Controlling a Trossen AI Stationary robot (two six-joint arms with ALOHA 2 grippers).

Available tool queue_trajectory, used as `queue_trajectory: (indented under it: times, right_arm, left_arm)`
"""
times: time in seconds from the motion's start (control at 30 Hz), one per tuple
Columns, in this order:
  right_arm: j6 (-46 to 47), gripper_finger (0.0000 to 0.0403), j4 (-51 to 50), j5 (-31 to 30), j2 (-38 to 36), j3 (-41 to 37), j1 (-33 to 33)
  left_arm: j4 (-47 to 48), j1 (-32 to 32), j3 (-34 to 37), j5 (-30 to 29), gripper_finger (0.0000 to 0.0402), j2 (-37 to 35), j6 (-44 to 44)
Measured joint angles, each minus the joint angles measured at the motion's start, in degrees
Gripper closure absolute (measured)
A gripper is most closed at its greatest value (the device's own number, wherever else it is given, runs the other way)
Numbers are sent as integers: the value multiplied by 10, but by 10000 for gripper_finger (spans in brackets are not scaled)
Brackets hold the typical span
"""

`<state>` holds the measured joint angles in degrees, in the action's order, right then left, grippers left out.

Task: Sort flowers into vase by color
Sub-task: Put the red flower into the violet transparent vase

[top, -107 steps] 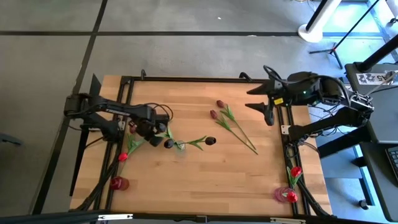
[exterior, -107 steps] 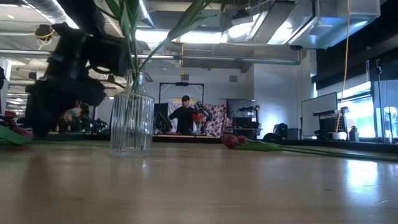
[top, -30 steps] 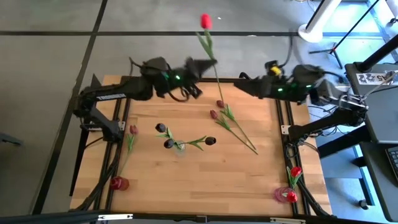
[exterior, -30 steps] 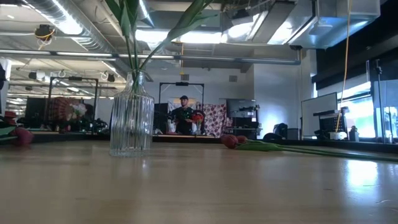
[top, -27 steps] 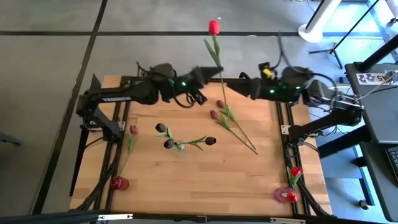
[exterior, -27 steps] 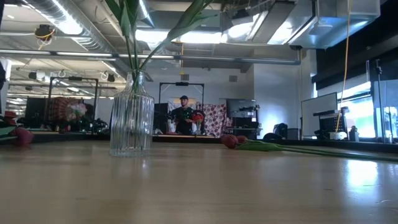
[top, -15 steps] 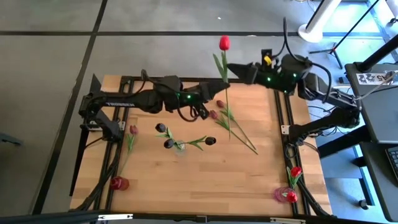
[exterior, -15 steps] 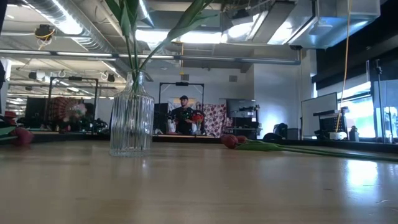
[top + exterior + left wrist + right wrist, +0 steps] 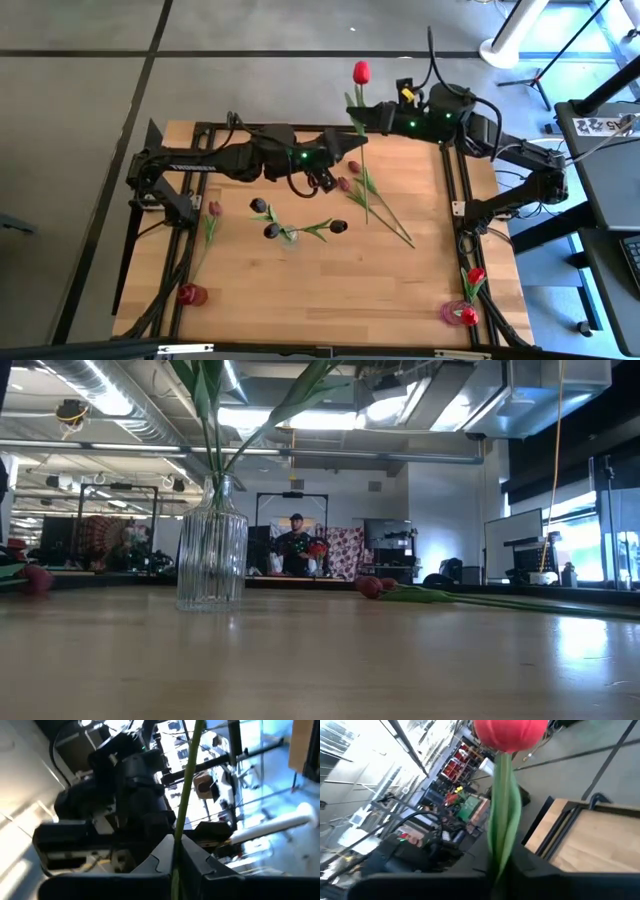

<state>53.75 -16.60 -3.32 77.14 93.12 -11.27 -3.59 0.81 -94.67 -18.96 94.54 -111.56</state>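
One bright red artificial tulip on a thin green stem (image 9: 361, 72) stands upright in the upper centre of the high view, above the wooden table (image 9: 400, 290). The left gripper (image 9: 335, 142) and right gripper (image 9: 362, 118) both pinch its stem. Three dark maroon tulips (image 9: 272, 231) sit in one ribbed clear glass vase (image 9: 211, 545). Two mauve-pink tulips (image 9: 345, 184) lie centre.
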Motion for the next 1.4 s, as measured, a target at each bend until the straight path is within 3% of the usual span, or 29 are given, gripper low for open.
queue_trajectory:
  times: [0.4, 0.57, 0.7, 0.87, 1.0, 1.17, 1.27, 1.4]
  right_arm:
    - [-25, 396, 6, -26, -17, 0, 0]
    - [-96, 396, 8, -20, -36, 0, 0]
    - [-151, 399, 22, -31, -63, 0, 0]
    - [-256, 399, 71, -15, -110, 0, 0]
    - [-349, 400, 73, 49, -136, 1, 14]
    - [-402, 401, 70, 131, -131, 0, 100]
    - [-415, 400, 50, 188, -130, 0, 155]
    - [-417, 398, -3, 209, -142, 0, 240]
  left_arm:
    - [3, -9, 0, 29, 290, -3, 240]
    - [3, -9, 0, -3, 245, -11, 282]
    - [1, -2, 0, 5, 228, -37, 353]
    - [4, 22, 0, -6, 227, -73, 517]
    - [53, 43, 0, -15, 232, -110, 732]
    - [167, 56, 0, 44, 240, -136, 958]
    - [203, 44, 0, 125, 248, -153, 1044]
    - [208, 17, 0, 240, 259, -164, 1121]
